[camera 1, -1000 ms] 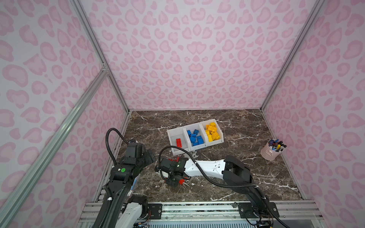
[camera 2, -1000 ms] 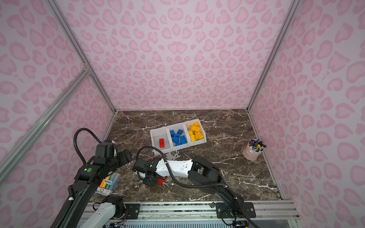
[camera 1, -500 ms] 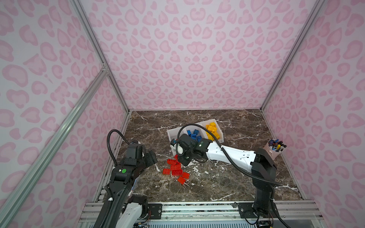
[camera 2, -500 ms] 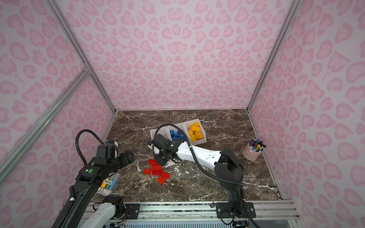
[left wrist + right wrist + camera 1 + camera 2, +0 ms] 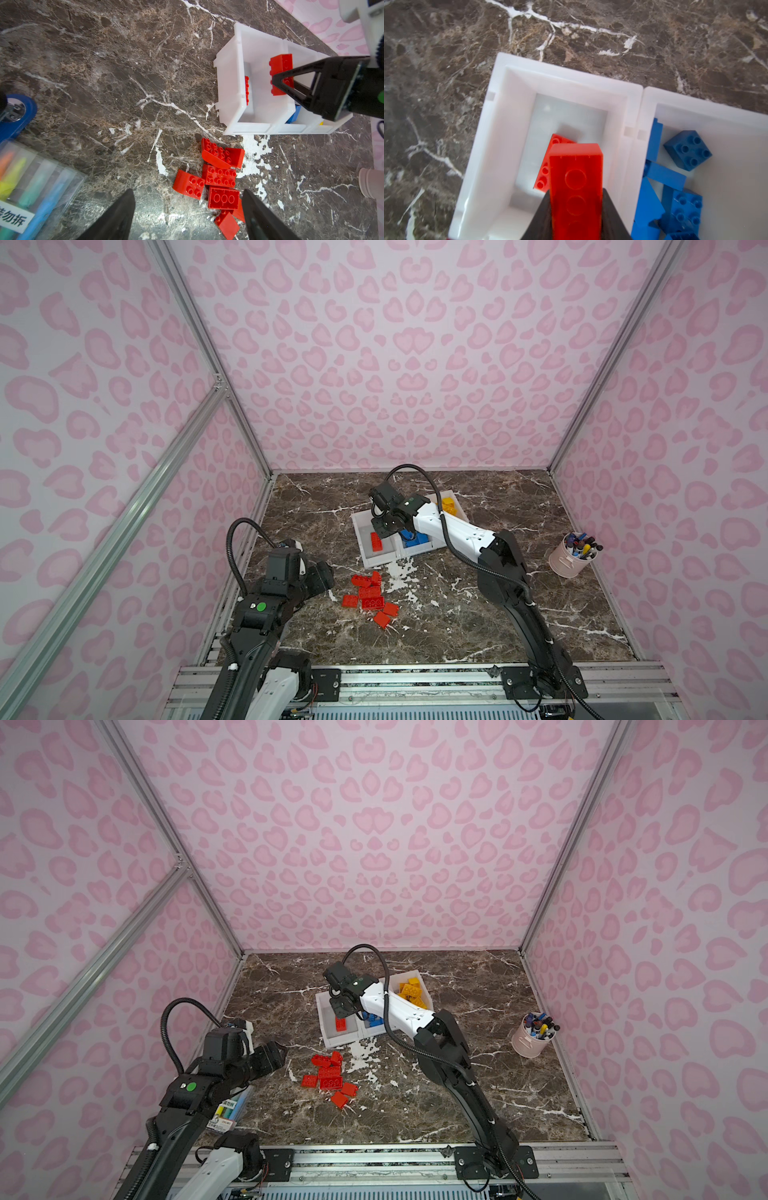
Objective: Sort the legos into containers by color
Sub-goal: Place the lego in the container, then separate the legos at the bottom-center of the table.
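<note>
Legos point(image 5: 370, 597) in red are lying clustered on the bench point(image 5: 457, 614) just before the containers' point(image 5: 382, 562) near edge, with bare marble all round. The right end effector point(image 5: 575, 199) is gripping one red brick point(image 5: 575, 166) over the end bin's point(image 5: 508, 135) opening. The left end effector point(image 5: 188, 191) is hovering wide-spread beside the cluster.

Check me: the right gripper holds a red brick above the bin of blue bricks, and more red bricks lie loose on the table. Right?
Not quite. The right wrist view shows the right gripper holding the red brick above the end bin, where a second red brick lies; the blue bin is beside it. The loose red bricks are on the table.
</note>
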{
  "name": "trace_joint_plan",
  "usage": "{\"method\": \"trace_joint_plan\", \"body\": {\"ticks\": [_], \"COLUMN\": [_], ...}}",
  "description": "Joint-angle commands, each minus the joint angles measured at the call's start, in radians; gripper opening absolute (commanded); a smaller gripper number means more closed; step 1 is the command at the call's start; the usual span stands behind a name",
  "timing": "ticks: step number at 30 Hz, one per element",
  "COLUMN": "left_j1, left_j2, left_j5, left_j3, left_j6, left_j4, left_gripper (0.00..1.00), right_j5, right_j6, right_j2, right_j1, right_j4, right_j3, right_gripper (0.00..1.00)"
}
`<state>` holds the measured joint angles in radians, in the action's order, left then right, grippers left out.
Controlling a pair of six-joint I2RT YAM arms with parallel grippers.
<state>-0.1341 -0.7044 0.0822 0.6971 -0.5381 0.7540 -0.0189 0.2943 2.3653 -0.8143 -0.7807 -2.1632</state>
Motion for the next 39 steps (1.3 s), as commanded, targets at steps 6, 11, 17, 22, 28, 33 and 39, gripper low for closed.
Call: {"method": "trace_joint_plan", "body": {"ticks": [6, 11, 17, 22, 28, 33, 39], "left_j1": [-0.004, -0.015, -0.102, -0.282, -0.417, -0.487, -0.535], "left_j2": [-0.009, -0.031, -0.105, -0.207, -0.321, -0.44, -0.587], "left_j5": [0.031, 0.042, 0.047, -0.015, -0.037, -0.041, -0.052], "left_j3": [-0.002, 0.009, 0.051, 0.068, 0.053, 0.071, 0.118], "left_j6": [0.008, 0.023, 0.071, 0.058, -0.001, 0.005, 0.059], "left_j4": [-0.016, -0.023, -0.019, -0.032, -0.107, -0.169, -0.175], "left_gripper": [0.82, 0.81, 0.76, 0.76, 0.74, 0.74, 0.73], "right_j5": [-0.072, -0.064, -0.044, 0.013, 0.036, 0.042, 0.05], "right_j6": [0.066, 0.063, 0.07, 0.118, 0.155, 0.178, 0.201], "right_j2": [0.002, -0.071, -0.286, -0.496, -0.687, -0.774, -0.811], "right_j1": [-0.022, -0.022, -0.016, 0.026, 0.077, 0.1, 0.11], "right_j4": [-0.08, -0.068, 0.017, 0.143, 0.207, 0.234, 0.253], "right_j3": [-0.032, -0.017, 0.133, 0.425, 0.727, 0.876, 0.946], "right_gripper": [0.48, 0.51, 0.52, 0.53, 0.53, 0.53, 0.53]}}
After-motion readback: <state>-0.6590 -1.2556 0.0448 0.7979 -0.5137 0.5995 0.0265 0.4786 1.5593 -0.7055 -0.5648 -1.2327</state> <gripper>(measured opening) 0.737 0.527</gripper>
